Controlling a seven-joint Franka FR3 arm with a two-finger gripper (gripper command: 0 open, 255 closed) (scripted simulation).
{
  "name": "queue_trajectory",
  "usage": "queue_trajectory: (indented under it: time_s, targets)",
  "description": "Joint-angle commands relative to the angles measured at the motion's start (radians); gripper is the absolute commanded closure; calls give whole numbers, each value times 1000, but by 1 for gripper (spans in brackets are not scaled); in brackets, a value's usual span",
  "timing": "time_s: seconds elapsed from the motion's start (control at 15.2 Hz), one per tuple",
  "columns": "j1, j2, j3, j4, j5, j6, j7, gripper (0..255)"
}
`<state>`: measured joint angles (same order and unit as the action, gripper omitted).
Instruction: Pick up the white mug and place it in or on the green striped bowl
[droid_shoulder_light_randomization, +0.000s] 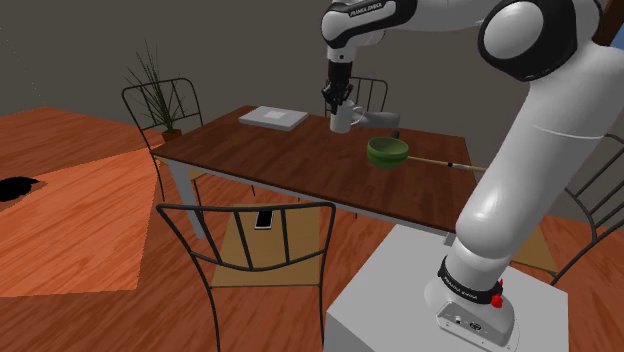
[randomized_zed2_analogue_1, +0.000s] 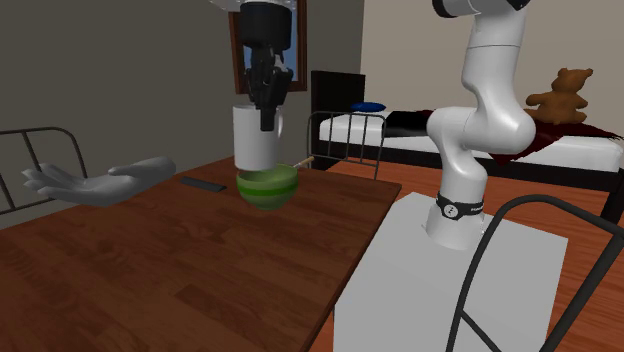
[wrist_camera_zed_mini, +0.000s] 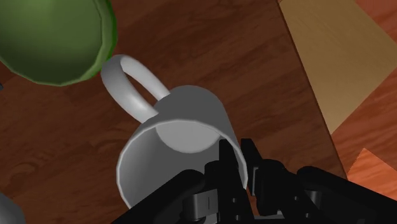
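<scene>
My black gripper (droid_shoulder_light_randomization: 340, 103) is shut on the rim of the white mug (droid_shoulder_light_randomization: 341, 119), one finger inside and one outside the wall. The mug hangs upright under the hand, at the back of the brown table (droid_shoulder_light_randomization: 280, 160). The green striped bowl (droid_shoulder_light_randomization: 387, 151) stands on the table to the shoulder view's right of the mug, apart from it. In the wrist view the mug (wrist_camera_zed_mini: 178, 146) points its handle toward the bowl (wrist_camera_zed_mini: 54, 38), and the fingers (wrist_camera_zed_mini: 230, 167) clasp the rim. In the second exterior view the mug (randomized_zed2_analogue_1: 257, 137) lines up just above the bowl (randomized_zed2_analogue_1: 267, 187), under the gripper (randomized_zed2_analogue_1: 267, 115). The mug's base is clear of the table.
A flat white book (droid_shoulder_light_randomization: 273, 117) lies at the table's far left corner, and a thin wooden stick (droid_shoulder_light_randomization: 440, 162) lies right of the bowl. A grey hand-shaped object (randomized_zed2_analogue_1: 95, 185) and a dark flat bar (randomized_zed2_analogue_1: 203, 184) lie on the table. Wire chairs (droid_shoulder_light_randomization: 250, 250) surround it; the stand (droid_shoulder_light_randomization: 420, 300) is near.
</scene>
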<state>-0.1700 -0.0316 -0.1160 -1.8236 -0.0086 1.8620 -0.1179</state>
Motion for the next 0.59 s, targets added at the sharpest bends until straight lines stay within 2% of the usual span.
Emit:
queue_trajectory:
  time_s: [0.0,0.53]
  targets:
    - [-19,-25,-20,-20,-1,-4,-40,255]
    - [-100,-116,-116,-94,-16,-19,-212,255]
